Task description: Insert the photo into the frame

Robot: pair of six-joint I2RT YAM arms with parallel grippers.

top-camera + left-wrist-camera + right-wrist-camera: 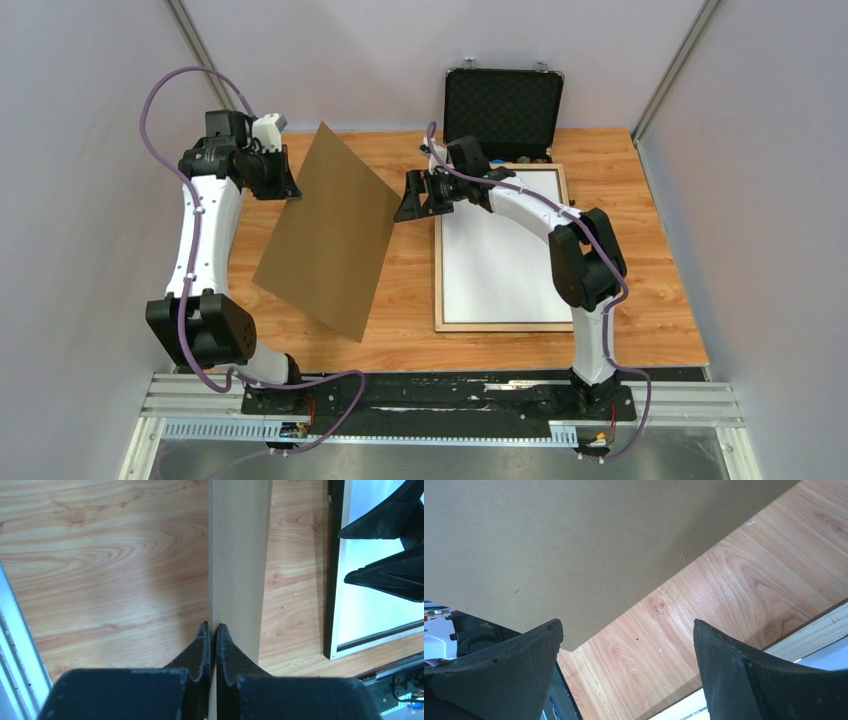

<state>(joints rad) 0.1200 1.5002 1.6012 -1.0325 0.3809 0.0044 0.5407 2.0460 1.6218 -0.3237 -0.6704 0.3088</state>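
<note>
While the left hand [288, 188] pinches one edge of the brown board [325, 240], jaws closed tight on it, the board hangs tilted above the desk [400, 345]; its far corner sits just ahead of the right hand [403, 198], which is spread wide and holds nothing. Frame [500, 326] lies flat beneath and behind the right hand, pale wood up; photo [490, 270], I take it, is the brown board, not the white sheet inside the rails.

Risks: thin edge grip on a long board, so it could pivot or slip from the left hand; right hand closing off-line may knock the corner rather than catch it; a dropped board could strike the frame and shift the sheet.

Unclear: printed side of the photo unseen; right arm covers part of the frame; open case [503, 110] beyond the right hand, contents too small to read.
</note>
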